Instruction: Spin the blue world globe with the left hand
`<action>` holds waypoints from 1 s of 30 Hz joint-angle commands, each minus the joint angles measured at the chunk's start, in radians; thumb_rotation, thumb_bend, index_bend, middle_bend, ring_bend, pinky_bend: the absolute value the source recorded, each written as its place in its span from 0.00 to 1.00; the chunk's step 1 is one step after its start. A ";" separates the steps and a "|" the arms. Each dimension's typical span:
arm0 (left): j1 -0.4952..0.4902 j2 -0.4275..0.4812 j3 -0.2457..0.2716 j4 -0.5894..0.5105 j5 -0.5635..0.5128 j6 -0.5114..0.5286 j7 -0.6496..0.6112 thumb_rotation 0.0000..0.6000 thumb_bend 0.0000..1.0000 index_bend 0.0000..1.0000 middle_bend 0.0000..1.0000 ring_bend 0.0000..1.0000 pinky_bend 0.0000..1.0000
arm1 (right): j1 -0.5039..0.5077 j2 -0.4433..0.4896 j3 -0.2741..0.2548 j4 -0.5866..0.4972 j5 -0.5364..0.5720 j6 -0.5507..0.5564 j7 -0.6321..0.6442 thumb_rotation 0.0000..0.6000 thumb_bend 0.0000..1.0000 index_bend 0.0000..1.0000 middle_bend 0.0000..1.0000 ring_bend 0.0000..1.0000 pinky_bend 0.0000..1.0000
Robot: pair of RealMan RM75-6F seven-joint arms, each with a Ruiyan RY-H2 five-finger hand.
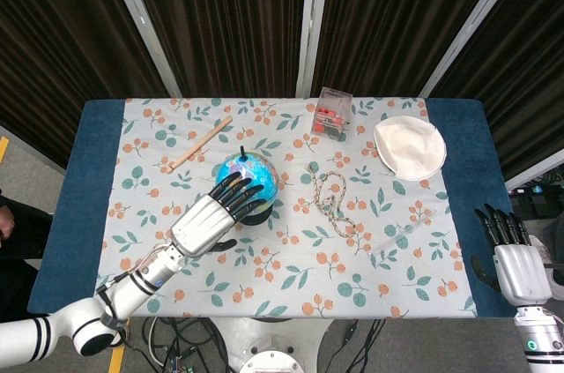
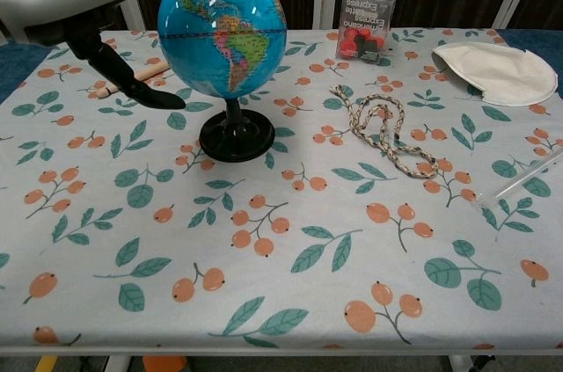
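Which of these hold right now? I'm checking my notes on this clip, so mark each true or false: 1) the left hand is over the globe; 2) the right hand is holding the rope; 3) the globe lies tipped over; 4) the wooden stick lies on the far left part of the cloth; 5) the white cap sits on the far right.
1) True: the left hand has its fingers spread over the top of the globe.
2) False: the right hand is at the table's near right edge, empty, far from the rope.
3) False: it stands upright on its black base.
4) True: the wooden stick.
5) True: the white cap.
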 commanded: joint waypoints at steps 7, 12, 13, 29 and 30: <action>-0.002 0.006 0.016 0.014 -0.031 0.009 -0.010 1.00 0.13 0.15 0.07 0.04 0.04 | 0.000 -0.001 -0.001 0.000 -0.002 0.000 -0.002 1.00 0.34 0.00 0.00 0.00 0.00; 0.004 0.018 0.024 0.015 -0.039 0.026 -0.018 1.00 0.13 0.15 0.07 0.04 0.05 | 0.001 -0.002 -0.002 0.001 -0.001 -0.003 -0.004 1.00 0.34 0.00 0.00 0.00 0.00; 0.004 0.020 0.026 0.014 -0.040 0.028 -0.017 1.00 0.13 0.15 0.07 0.04 0.05 | 0.001 -0.003 -0.002 0.001 -0.001 -0.004 -0.004 1.00 0.34 0.00 0.00 0.00 0.00; 0.053 0.088 0.058 -0.004 -0.099 0.071 -0.007 1.00 0.13 0.16 0.12 0.04 0.04 | 0.002 -0.005 -0.003 -0.002 -0.001 -0.006 -0.015 1.00 0.34 0.00 0.00 0.00 0.00; 0.059 0.094 0.061 -0.003 -0.103 0.076 -0.008 1.00 0.13 0.16 0.12 0.04 0.04 | 0.002 -0.005 -0.003 -0.002 -0.001 -0.006 -0.016 1.00 0.34 0.00 0.00 0.00 0.00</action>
